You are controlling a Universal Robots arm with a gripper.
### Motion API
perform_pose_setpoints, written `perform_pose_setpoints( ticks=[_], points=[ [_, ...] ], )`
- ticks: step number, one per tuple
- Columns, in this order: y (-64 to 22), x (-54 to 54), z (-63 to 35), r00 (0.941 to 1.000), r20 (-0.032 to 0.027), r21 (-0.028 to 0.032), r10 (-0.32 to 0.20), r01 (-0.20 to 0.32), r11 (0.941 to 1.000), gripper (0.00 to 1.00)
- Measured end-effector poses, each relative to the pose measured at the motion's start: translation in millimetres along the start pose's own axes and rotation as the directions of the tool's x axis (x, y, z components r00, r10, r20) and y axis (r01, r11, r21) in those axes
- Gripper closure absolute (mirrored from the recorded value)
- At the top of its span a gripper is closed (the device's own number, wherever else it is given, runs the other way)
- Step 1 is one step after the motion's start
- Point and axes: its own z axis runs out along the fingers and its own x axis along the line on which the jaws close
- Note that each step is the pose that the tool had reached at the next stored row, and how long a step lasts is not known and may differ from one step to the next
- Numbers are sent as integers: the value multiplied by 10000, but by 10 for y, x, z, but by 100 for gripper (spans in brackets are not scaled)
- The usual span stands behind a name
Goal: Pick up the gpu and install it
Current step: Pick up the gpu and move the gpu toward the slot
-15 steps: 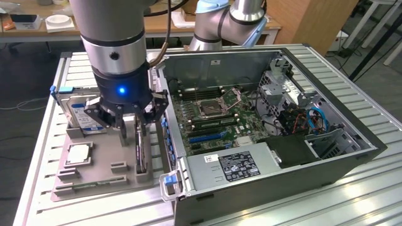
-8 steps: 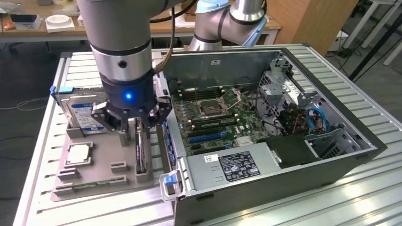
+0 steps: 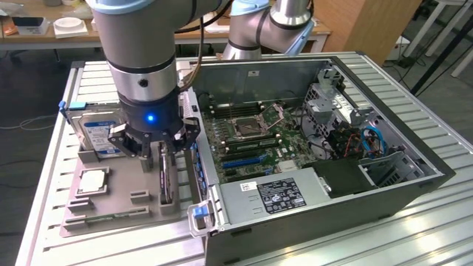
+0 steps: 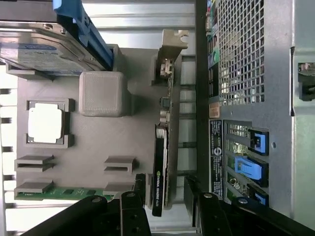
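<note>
— While poised low over the grey plastic parts tray (image 3: 118, 213), part open, clamped on nothing: black two-fingered gripper (image 3: 164, 155)
— And the thin, flat, dark gpu card (image 3: 166, 185)?
— Stood on edge in its tray slot, straddled by the parted fingers (image 4: 141, 191), just beside the open black computer case (image 3: 355, 219) on the exterior view's right, near the blue-labelled boxy hard drive (image 3: 99, 130)

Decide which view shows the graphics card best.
The wrist view: the graphics card stands edge-on in the grey tray, its whole length and metal bracket visible. In the exterior view the tool hides part of it.
</note>
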Motion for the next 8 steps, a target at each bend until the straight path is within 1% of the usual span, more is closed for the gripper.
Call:
perform_pose_setpoints(
  ticks=[2,4,5,8],
  points=[
    [34,2,78,10000,-1,1,1,-1,10000,56],
    [50,4,115,10000,-1,0,1,-1,10000,56],
    [68,17,183,10000,-1,2,0,0,10000,56],
    [75,45,237,10000,-1,5,1,-1,10000,56]
  ],
)
